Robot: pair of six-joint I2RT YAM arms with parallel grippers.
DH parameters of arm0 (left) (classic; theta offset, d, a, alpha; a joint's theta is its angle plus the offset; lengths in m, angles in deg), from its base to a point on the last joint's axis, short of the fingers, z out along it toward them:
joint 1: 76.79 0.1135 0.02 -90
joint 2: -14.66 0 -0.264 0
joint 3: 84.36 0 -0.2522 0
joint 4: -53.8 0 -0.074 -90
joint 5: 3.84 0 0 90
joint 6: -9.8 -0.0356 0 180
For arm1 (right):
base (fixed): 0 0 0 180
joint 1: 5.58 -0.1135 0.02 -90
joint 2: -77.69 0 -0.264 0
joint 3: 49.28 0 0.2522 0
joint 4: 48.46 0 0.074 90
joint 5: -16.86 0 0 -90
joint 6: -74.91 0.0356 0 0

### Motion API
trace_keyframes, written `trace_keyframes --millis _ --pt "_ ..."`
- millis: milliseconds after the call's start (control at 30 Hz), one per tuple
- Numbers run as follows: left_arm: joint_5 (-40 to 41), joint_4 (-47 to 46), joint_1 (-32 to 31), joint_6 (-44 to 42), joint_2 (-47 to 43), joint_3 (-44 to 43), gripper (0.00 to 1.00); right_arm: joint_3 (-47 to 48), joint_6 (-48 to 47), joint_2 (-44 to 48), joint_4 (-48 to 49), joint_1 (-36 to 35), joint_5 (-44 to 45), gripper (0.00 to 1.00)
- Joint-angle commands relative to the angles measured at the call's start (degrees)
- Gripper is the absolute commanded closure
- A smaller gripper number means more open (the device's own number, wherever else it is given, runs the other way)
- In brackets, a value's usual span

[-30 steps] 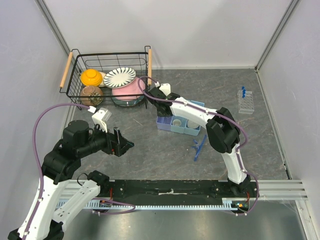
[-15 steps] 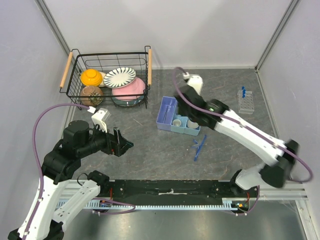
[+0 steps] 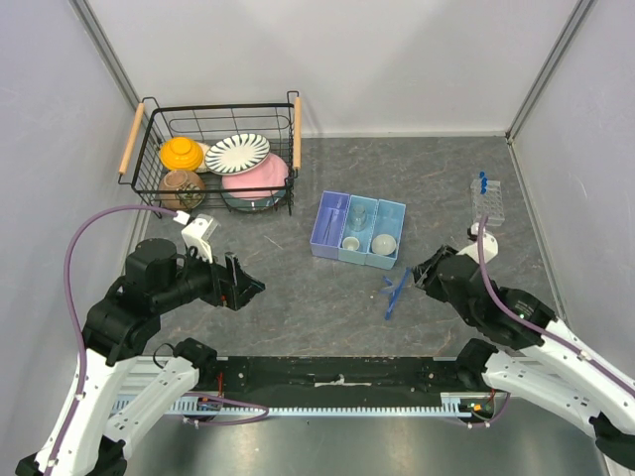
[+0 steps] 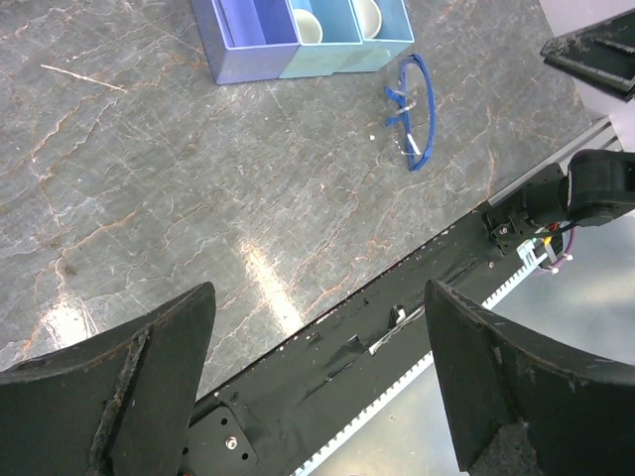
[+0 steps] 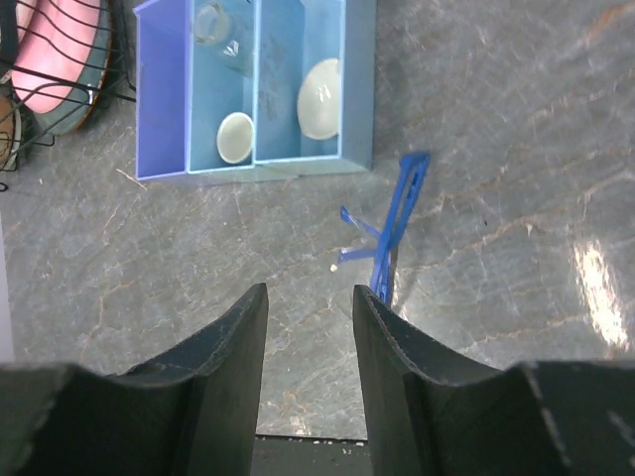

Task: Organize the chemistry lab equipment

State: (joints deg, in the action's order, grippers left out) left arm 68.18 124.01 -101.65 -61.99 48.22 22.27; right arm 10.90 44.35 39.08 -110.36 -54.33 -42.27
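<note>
The blue stick tools [image 3: 395, 294] lie flat on the gray table [image 3: 298, 297], just in front of the tray [image 3: 330, 230]. Their long way runs from the near side to the far side. The far end leans a little to the right and points at the tray's near right corner. A shorter blue piece sticks out sideways across the long one.

The tray has three boxes side by side. The middle box holds a tiny white cup [image 5: 235, 136] at its near end and a clear thing [image 5: 220, 24] at its far end. It may be a small tube, but it is hard to tell. The right box holds the round white dish [image 5: 319, 85].

The clear tube rack [image 3: 487, 203] stands far off by the right wall, with a blue-capped tube [image 3: 482, 180] at its far end. The black wire basket [image 3: 218, 106] in the far left corner holds bowls and plates [image 3: 238, 153].

The right gripper [image 5: 309, 293] is let go, its two fingers a little apart with only table between them. It hangs just right of the stick tools. A second ago this arm was stretched over the tray toward the basket, and now it has pulled back to the near right side. The left gripper [image 4: 319, 293] is spread wide and holds nothing, and it has not moved.
</note>
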Motion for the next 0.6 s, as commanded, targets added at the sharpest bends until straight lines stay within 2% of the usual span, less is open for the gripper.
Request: trace_keyframes --millis 0,167,567 --pt "-0.3 -2.6 0.0 -0.4 -0.9 -0.4 0.08 -6.4 10.1 4.9 -0.1 0.0 -1.2 0.53" --pt "-1.3 -3.0 0.0 0.3 -1.0 0.6 0.08 -14.4 16.5 8.3 2.2 0.1 -3.9 0.52" --pt "-2.3 -3.0 0.0 0.0 -0.3 0.6 0.08 -26.5 22.5 13.4 12.2 0.1 -3.5 0.5"
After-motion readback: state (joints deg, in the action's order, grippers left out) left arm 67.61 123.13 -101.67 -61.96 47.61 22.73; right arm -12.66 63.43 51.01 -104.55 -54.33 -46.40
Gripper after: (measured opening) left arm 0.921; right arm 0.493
